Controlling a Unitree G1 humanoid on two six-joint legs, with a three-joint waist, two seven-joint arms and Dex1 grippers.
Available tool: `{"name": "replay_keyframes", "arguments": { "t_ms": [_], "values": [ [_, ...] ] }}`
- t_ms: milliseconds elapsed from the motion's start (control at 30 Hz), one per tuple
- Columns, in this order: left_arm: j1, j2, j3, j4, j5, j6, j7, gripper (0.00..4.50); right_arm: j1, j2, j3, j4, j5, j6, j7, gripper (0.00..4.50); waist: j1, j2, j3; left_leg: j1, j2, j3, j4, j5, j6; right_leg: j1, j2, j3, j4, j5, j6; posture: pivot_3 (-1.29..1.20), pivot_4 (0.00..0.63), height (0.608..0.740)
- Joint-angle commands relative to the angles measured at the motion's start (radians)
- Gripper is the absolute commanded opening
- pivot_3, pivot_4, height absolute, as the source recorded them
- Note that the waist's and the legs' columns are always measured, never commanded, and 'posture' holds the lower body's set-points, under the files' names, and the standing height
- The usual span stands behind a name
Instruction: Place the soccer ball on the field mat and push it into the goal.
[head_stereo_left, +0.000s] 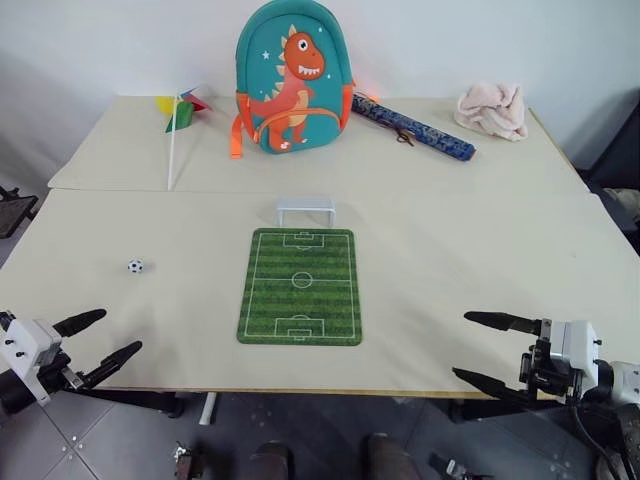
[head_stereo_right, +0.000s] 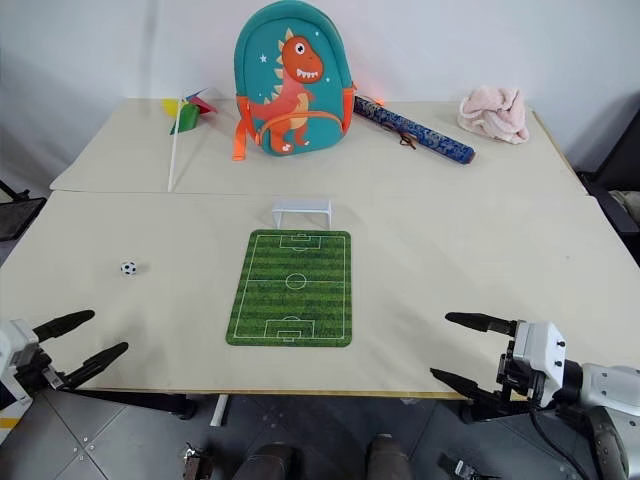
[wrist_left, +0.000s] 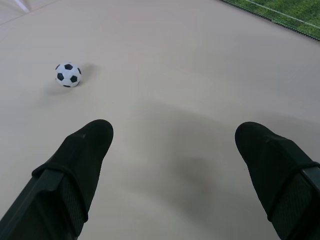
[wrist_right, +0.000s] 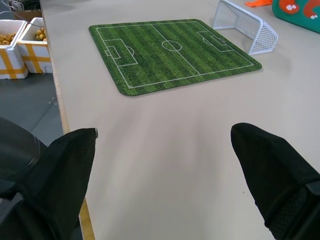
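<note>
Mat (head_stereo_left: 300, 287) is my landmark here, one green pitch lying flat in the middle of the beige table (head_stereo_left: 480, 250), long way running away from the robot.

Going left to right: the left gripper (head_stereo_left: 100, 337) hangs at the near table edge, well left of the mat and nearer the robot than it, its two black fingers (wrist_left: 75, 165) spread wide apart with nothing between them. One ball (head_stereo_left: 135, 266), tiny, white with black patches, sits on bare table well left of the mat, about level with its middle, not touching it. From the left wrist camera it's out ahead of the fingers, clearly apart from them.

Further back, left of the mat's far end, one pinwheel (head_stereo_left: 180, 115) on a white stick lies on the table. One goal (head_stereo_left: 306, 210) stands just past the mat's far short edge, roughly centred on it, mouth facing the mat; whether it touches the edge I can't tell. Behind the goal, one teal dino backpack (head_stereo_left: 293, 78) stands upright at the back of the table. Right of that, one dark blue patterned tube thing (head_stereo_left: 412, 126) lies at an angle, then one pink cloth (head_stereo_left: 492, 109) bunched up, far right of the mat.

Right gripper (head_stereo_left: 488, 350) hangs at the near edge, well right of the mat, two fingers (wrist_right: 272, 165) also wide apart, holding nothing.
</note>
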Motion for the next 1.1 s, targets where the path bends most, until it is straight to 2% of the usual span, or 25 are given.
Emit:
{"name": "replay_keyframes", "arguments": {
  "t_ms": [33,300,433,633,800,933,1100],
  "values": [
    [-0.011,0.021,0.021,0.019,0.024,-0.034,0.029,4.47,-0.005,0.006,-0.005,0.006,0.006,-0.021,0.010,4.50,0.000,0.000,0.000,0.000,0.000,0.000,0.000,0.000,0.000,0.000,0.000,0.000,0.000,0.000,0.000,0.00,0.150,0.740],
    [0.006,0.005,0.085,0.027,-0.053,0.058,0.040,4.47,-0.036,0.032,0.025,-0.023,0.052,0.009,0.007,4.50,-0.003,0.000,0.000,0.000,0.001,0.000,0.001,0.000,0.000,0.000,0.000,0.000,0.001,0.000,0.000,0.00,0.150,0.740],
    [-0.019,-0.059,0.185,0.060,-0.120,0.110,0.178,4.47,-0.074,0.087,0.073,-0.150,0.151,0.108,-0.064,4.50,-0.002,0.000,0.000,0.000,0.003,0.000,0.001,0.000,0.000,0.000,0.000,0.000,0.001,0.000,0.000,0.00,0.150,0.740],
    [-0.013,-0.190,0.254,0.013,-0.172,0.132,0.326,4.47,-0.116,0.206,0.103,-0.240,0.224,0.079,-0.079,4.50,0.001,-0.001,-0.001,-0.001,0.002,-0.001,0.004,0.000,0.000,0.000,0.000,0.000,0.002,0.000,0.001,0.00,0.150,0.740],
    [-0.038,-0.264,0.146,-0.099,-0.131,0.154,0.386,4.47,-0.103,0.220,0.122,-0.221,0.190,0.066,-0.063,4.50,0.015,-0.004,-0.002,-0.002,0.001,-0.003,0.006,0.000,0.000,0.001,-0.001,-0.001,0.002,0.000,0.001,0.00,0.150,0.740],
    [-0.118,-0.251,0.074,-0.140,-0.093,0.180,0.435,4.47,-0.098,0.215,0.122,-0.202,0.171,0.042,-0.040,4.50,0.023,-0.005,-0.003,-0.002,0.000,-0.003,0.009,0.000,-0.001,0.002,0.000,-0.001,0.003,0.001,0.001,0.00,0.150,0.740],
    [-0.327,-0.187,-0.021,-0.082,0.013,0.231,0.555,4.47,-0.081,0.212,0.130,-0.185,0.159,0.032,-0.016,4.50,0.025,-0.005,-0.003,-0.002,-0.002,-0.003,0.009,0.001,-0.001,0.000,0.001,-0.001,0.004,0.001,0.001,0.00,0.150,0.740]
  ]
}}
